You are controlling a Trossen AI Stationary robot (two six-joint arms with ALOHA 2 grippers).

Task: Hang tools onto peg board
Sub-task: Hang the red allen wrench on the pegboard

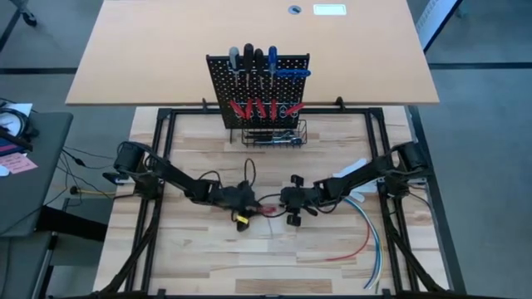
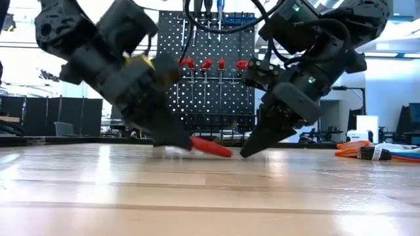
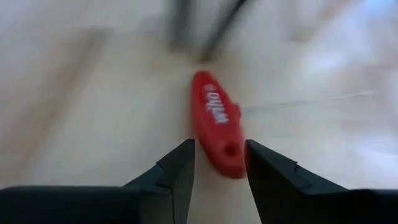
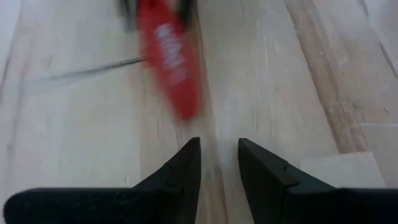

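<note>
red-handled tool point(image 3: 216, 127): held off the surface point(image 1: 208, 257) by the left pincer, between both arms, well short of the peg board point(image 1: 259, 83), probably so either arm can reach it.
left pincer point(image 3: 219, 163): low, part-open, fingers either side of the handle's near end; holding the tool.
right pincer point(image 4: 219, 163): part-open, holding nothing, tips just short of the handle's other end.

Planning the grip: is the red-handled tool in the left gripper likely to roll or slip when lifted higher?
The red-handled tool looks flattish, so it probably won't roll. Its smooth handle may slip between the left gripper fingers. It seems rigid and light.
</note>
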